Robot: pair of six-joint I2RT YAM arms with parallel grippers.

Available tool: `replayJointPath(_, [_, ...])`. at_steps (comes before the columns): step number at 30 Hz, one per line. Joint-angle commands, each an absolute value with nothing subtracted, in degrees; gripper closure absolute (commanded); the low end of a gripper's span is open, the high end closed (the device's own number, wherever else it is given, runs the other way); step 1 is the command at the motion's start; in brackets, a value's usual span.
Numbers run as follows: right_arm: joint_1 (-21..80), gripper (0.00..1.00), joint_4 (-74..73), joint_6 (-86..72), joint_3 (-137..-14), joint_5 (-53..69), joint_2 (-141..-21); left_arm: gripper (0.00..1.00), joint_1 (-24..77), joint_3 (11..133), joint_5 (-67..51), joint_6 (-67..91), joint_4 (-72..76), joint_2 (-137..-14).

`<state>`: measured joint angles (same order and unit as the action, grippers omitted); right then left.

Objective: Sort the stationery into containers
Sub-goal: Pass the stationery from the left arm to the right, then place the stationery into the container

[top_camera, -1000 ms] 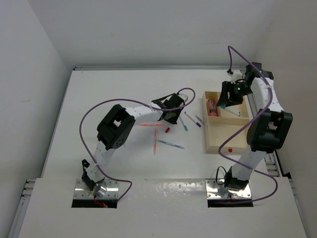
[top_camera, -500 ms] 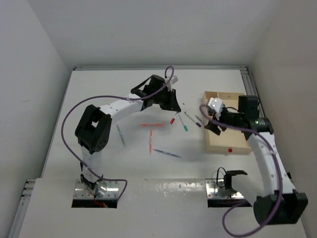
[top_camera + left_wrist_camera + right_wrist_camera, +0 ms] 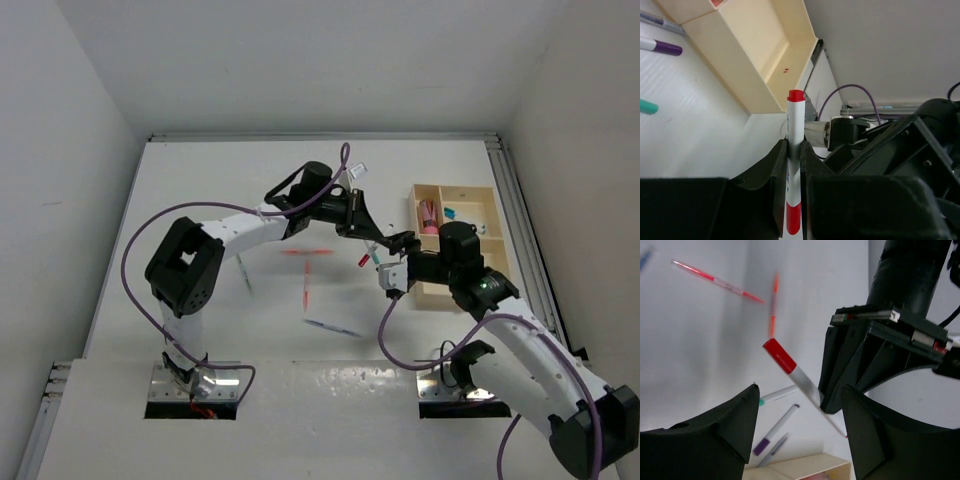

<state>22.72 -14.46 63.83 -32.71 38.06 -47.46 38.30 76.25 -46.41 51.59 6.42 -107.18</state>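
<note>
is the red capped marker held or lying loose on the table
Held: the left gripper is shut on the red-capped marker, clamped across its white barrel with the capped end sticking out.

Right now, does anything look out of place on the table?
Yes. Two orange-red pens, a bluish pen and a grey pen lie scattered on the table, outside the wooden tray where they belong.
</note>
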Motion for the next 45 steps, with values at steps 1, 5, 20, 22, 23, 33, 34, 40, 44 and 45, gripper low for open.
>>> replayJointPath(1, [25.39,0.36,-3.98,70.66,-30.51,35.87,-48.86,1.0,38.94,75.41,-49.92,55.46,12.04,-104.68])
replayJointPath(5, [28.03,0.4,-0.62,74.43,-28.3,34.45,-49.39,1.0,39.11,74.27,-51.06,57.22,13.62,-105.11])
replayJointPath(20, [29.0,0.97,16.17,81.31,-20.21,32.52,-51.77,0.77,38.33,71.54,-51.59,59.95,17.05,-104.24])
replayJointPath(22, [28.74,1.0,17.13,76.59,-21.35,31.56,-51.07,0.44,37.27,72.07,-50.63,59.33,16.62,-104.41])
replayJointPath(23, [28.13,1.0,16.96,74.38,-22.05,30.16,-50.63,0.18,35.53,72.85,-49.84,57.41,14.35,-104.5])
replayJointPath(33, [6.44,1.0,1.07,39.57,-45.05,22.67,-58.61,0.0,26.8,84.81,-28.85,31.22,-8.17,-103.89])
replayJointPath(34, [2.24,1.0,-2.16,35.2,-47.18,22.94,-62.63,0.0,27.07,84.99,-25.35,29.11,-8.87,-103.1])
replayJointPath(40, [-11.75,1.0,-22.08,18.4,-70.7,23.02,-82.48,0.0,30.76,84.38,-17.14,16.98,-13.35,-100.55])
replayJointPath(44, [-17.13,1.0,-30.66,11.53,-81.17,26.19,-93.74,0.0,31.38,83.33,-17.66,13.28,-13.1,-100.2])
replayJointPath(45, [-17.75,1.0,-33.55,10.47,-82.69,26.54,-95.52,0.0,31.55,82.8,-17.67,12.4,-12.49,-99.85])
